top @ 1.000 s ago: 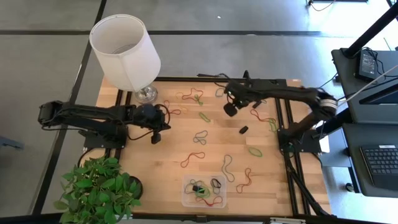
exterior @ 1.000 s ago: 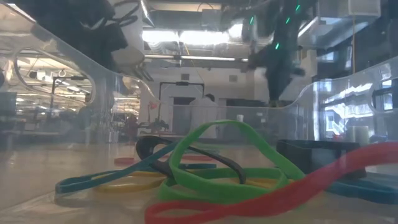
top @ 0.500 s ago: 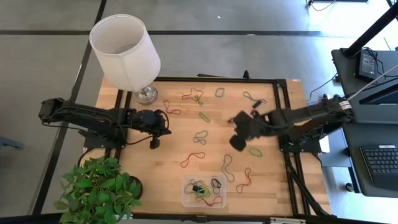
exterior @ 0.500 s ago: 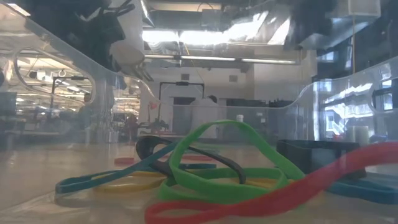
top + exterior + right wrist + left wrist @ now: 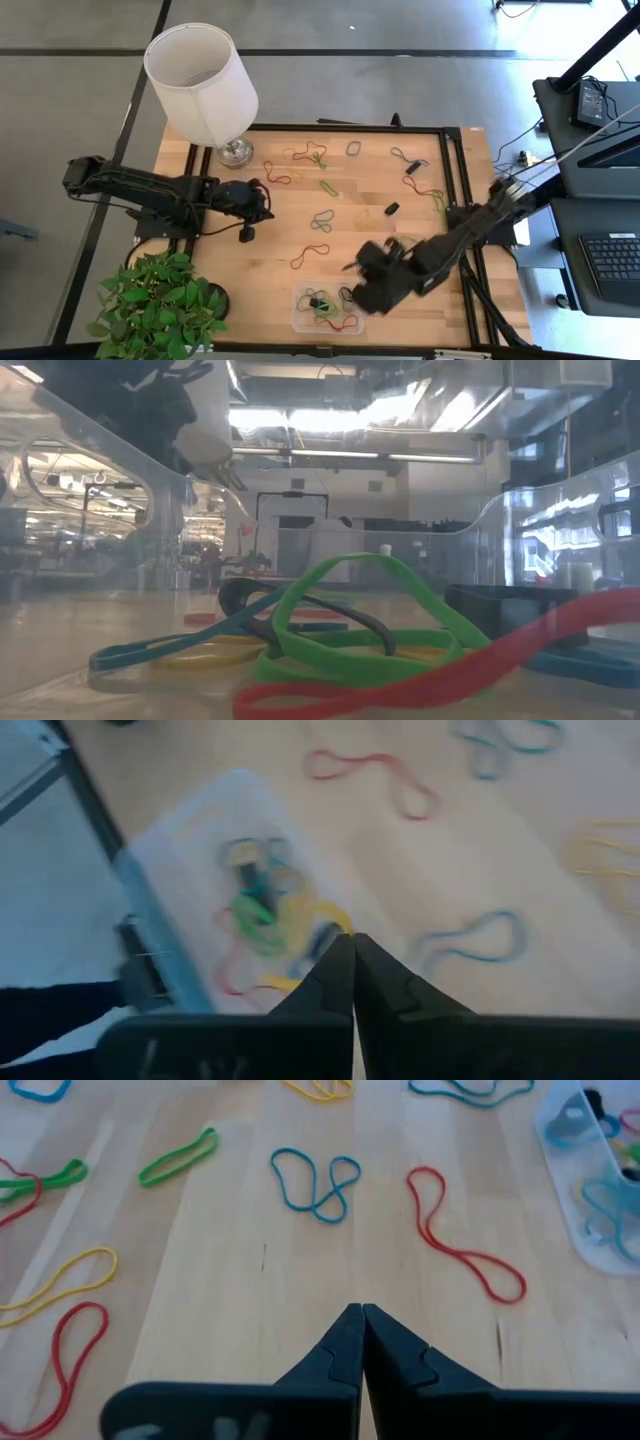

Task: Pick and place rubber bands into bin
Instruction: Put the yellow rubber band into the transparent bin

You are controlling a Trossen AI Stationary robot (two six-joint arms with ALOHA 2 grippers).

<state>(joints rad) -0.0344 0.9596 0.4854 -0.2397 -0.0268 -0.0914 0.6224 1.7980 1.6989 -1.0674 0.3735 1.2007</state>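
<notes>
You are looking at the bin (image 5: 328,308) sitting at the table's (image 5: 270,240) near edge, just beside the plant (image 5: 160,305), and it is holding a small tangle of rubber bands (image 5: 340,630): green, red, yellow, blue and black loops are lying piled on its floor in the low view. More bands are lying scattered across the wood, among them a red loop (image 5: 310,256) and a grey-blue one (image 5: 321,220) near the middle, a green one (image 5: 328,186) farther back, and a red and green cluster (image 5: 312,154) near the lamp (image 5: 205,85). Your right gripper (image 5: 368,292) is hanging just beside the bin's right end, its arm reaching in from the table's right side; in the right wrist view its fingers (image 5: 345,982) are closed on a yellow band, pointing down toward the bin (image 5: 215,890). Your left gripper (image 5: 247,230) is hovering over bare wood on the left half of the table, well apart from the bin; in the left wrist view its fingers (image 5: 360,1345) are meeting fully, holding nothing, with a blue band (image 5: 316,1180) and a red band (image 5: 455,1240) lying ahead of them.
</notes>
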